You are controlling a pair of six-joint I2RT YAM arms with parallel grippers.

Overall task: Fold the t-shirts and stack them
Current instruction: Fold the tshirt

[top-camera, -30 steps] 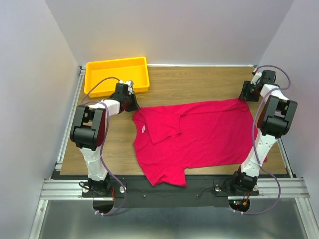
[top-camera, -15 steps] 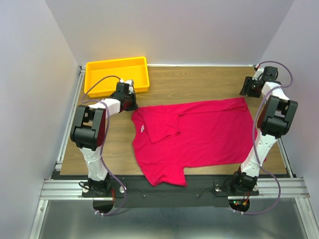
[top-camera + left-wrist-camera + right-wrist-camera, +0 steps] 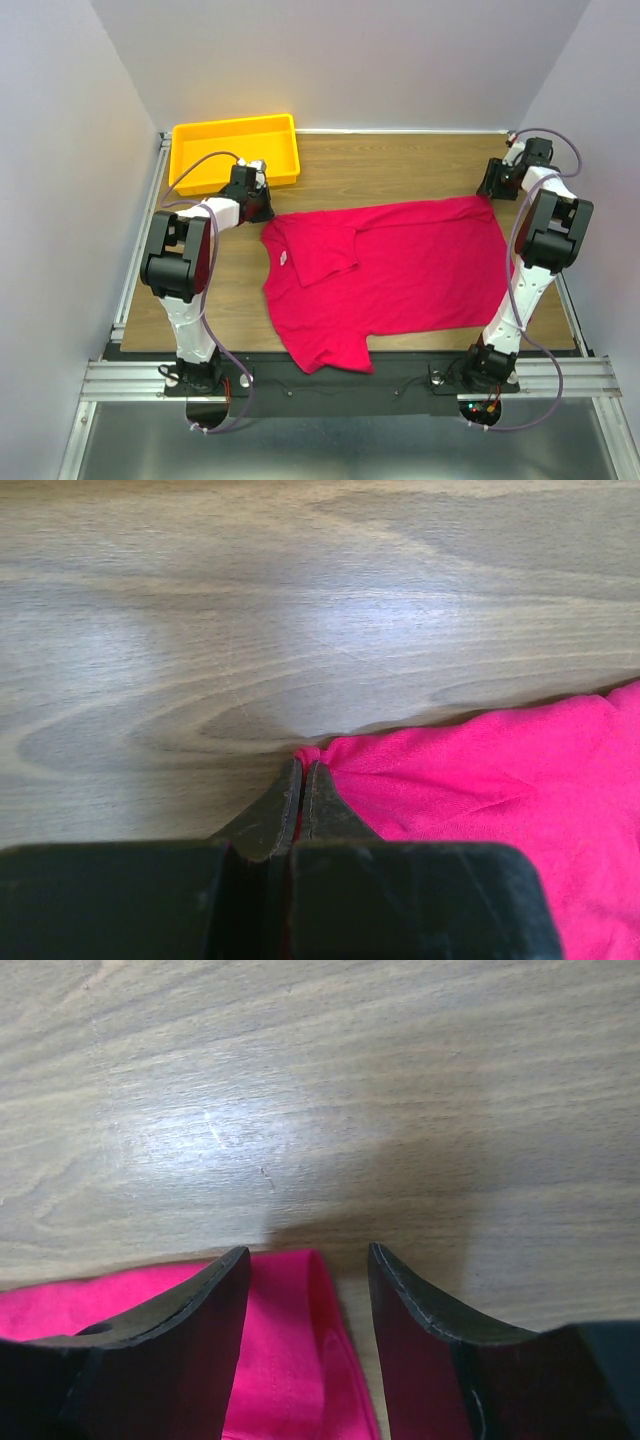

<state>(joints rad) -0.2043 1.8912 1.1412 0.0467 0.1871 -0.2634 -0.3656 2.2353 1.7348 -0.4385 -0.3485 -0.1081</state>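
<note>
Fingers of the left arm [image 3: 280,815] pinch the t-shirt [image 3: 390,270] at 10 o'clock while spread right fingers [image 3: 170,1330] straddle its 2 o'clock corner.

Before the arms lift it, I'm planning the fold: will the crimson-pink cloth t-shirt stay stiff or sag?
Likely floppy: the crimson-pink cloth t-shirt lies flat with creases and one sleeve flopped over. It probably bunches wherever pinched, as the cloth puckers at the shut left gripper.

My right gripper [image 3: 305,1255] pulled toward the upper right, then returned over the t-shirt [image 3: 400,270] corner. My left gripper [image 3: 302,772] tugged its end slightly left.
</note>
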